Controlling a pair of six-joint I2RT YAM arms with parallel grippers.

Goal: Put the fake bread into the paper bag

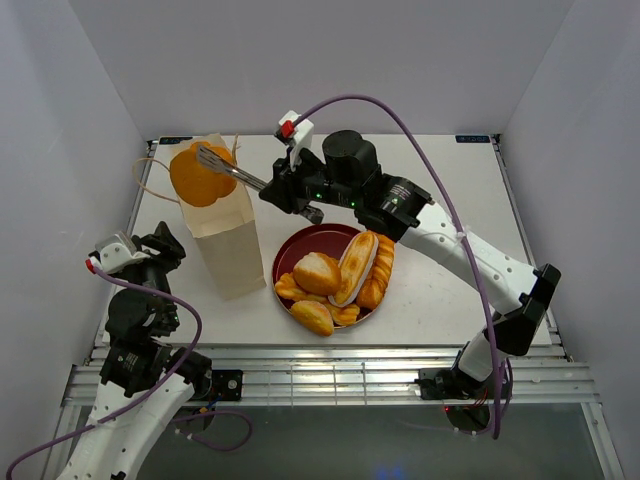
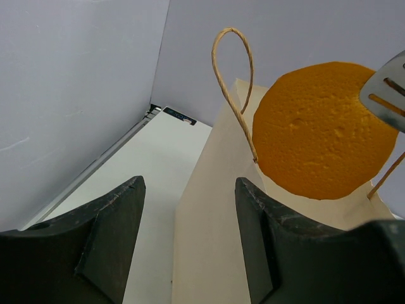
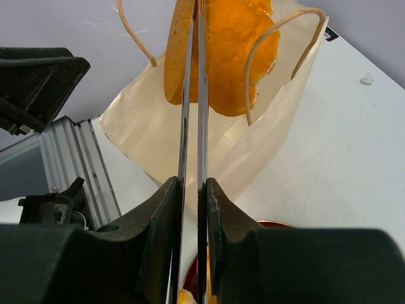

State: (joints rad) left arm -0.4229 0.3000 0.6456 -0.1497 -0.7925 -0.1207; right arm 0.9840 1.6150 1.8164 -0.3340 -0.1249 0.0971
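A round orange bun (image 1: 202, 175) (image 2: 323, 130) (image 3: 228, 50) of the fake bread hangs over the open mouth of the paper bag (image 1: 228, 250) (image 2: 215, 221) (image 3: 158, 126), pinched in metal tongs (image 1: 235, 172) (image 2: 386, 92) (image 3: 192, 95). My right gripper (image 1: 290, 188) (image 3: 192, 190) is shut on the tongs' two arms. My left gripper (image 1: 165, 243) (image 2: 188, 183) stands open low at the bag's left side, facing its near corner, with nothing gripped. Several more breads (image 1: 340, 275) lie on the dark red plate (image 1: 290, 252).
The bag stands upright at the table's left, with string handles (image 2: 233, 76) (image 3: 272, 50) sticking up beside the bun. The plate sits just right of the bag. White walls close in the table on three sides.
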